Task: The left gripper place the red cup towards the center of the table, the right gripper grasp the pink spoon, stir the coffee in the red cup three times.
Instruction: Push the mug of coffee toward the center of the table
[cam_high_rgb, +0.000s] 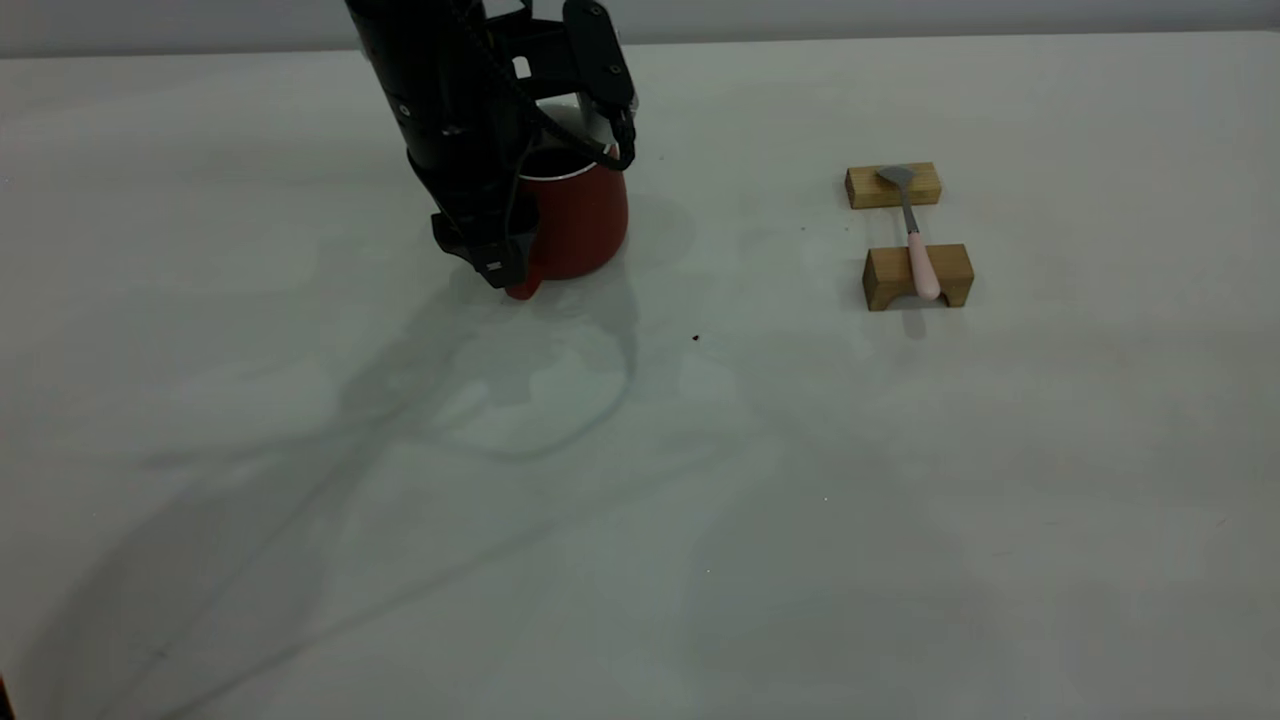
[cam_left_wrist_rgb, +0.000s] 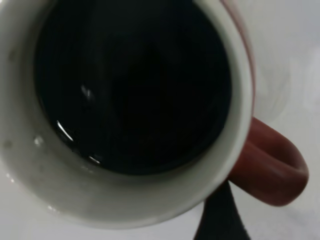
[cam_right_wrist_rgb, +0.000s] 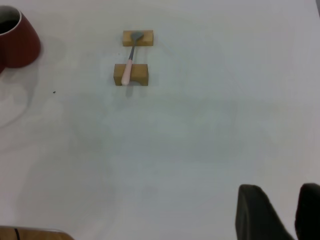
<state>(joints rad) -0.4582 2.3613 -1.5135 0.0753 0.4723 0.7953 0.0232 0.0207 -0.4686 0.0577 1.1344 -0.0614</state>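
The red cup (cam_high_rgb: 585, 215) stands left of the middle at the back of the table (cam_high_rgb: 700, 500), filled with dark coffee (cam_left_wrist_rgb: 130, 85). My left gripper (cam_high_rgb: 500, 268) reaches down over it and is wide open beside the cup at its loop handle (cam_left_wrist_rgb: 272, 165). One black finger (cam_left_wrist_rgb: 220, 217) shows between the cup's wall and the handle. The pink spoon (cam_high_rgb: 918, 250) lies across two wooden blocks at the right. My right gripper (cam_right_wrist_rgb: 296, 212) hovers open well short of the spoon (cam_right_wrist_rgb: 128, 70), holding nothing, and is out of the exterior view.
The two tan wooden blocks (cam_high_rgb: 870, 190) (cam_high_rgb: 885, 278) carry the spoon, bowl on the far one. A tiny dark speck (cam_high_rgb: 696, 338) lies between cup and blocks. A brown wooden edge (cam_right_wrist_rgb: 30, 232) shows at a corner of the right wrist view.
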